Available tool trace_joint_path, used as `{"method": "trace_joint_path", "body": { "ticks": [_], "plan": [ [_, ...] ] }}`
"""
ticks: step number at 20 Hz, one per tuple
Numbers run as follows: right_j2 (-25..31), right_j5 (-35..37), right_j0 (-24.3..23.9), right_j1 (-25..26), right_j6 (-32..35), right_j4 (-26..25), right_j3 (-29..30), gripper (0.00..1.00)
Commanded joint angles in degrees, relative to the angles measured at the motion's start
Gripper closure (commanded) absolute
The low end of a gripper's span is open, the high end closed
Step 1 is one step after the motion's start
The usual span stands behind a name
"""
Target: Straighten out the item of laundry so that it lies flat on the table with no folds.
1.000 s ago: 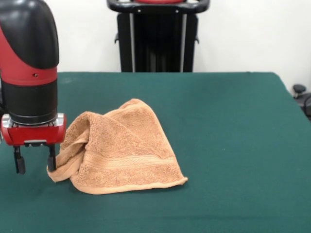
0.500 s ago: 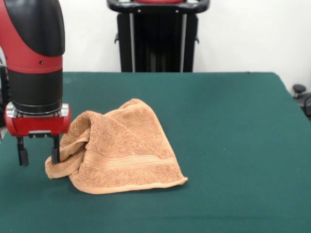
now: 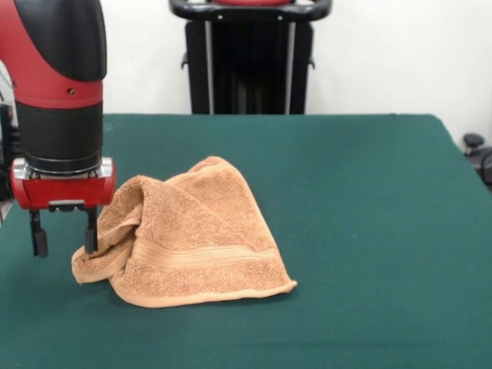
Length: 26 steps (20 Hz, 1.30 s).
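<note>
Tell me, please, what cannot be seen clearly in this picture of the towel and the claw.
- Front view: the towel lies bunched, so its inner folds and underside are hidden by its own cloth.
- Front view: whether the open claw touches the towel cannot be told; one finger overlaps its edge.
- Front view: the table is cut off by the picture's lower edge.

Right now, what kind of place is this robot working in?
Probably a robotics lab or test cell: a green felt-topped table against a bare white wall, the robot's black pedestal behind it, and only a crumpled towel beside the tool.

towel [image 3: 188, 234] on table [image 3: 369, 231], hand [image 3: 64, 240] at its left edge
</note>
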Motion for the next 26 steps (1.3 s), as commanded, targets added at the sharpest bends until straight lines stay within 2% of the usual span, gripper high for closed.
{"method": "trace_joint_path", "body": {
  "ticks": [1,26],
  "plan": [
    [3.7,-1.4,2.3,1.4,-1.7,-1.4,7.6,0.0],
    [3.1,-4.9,3.5,3.1,1.2,-1.8,8.1,0.0]
  ]
}}
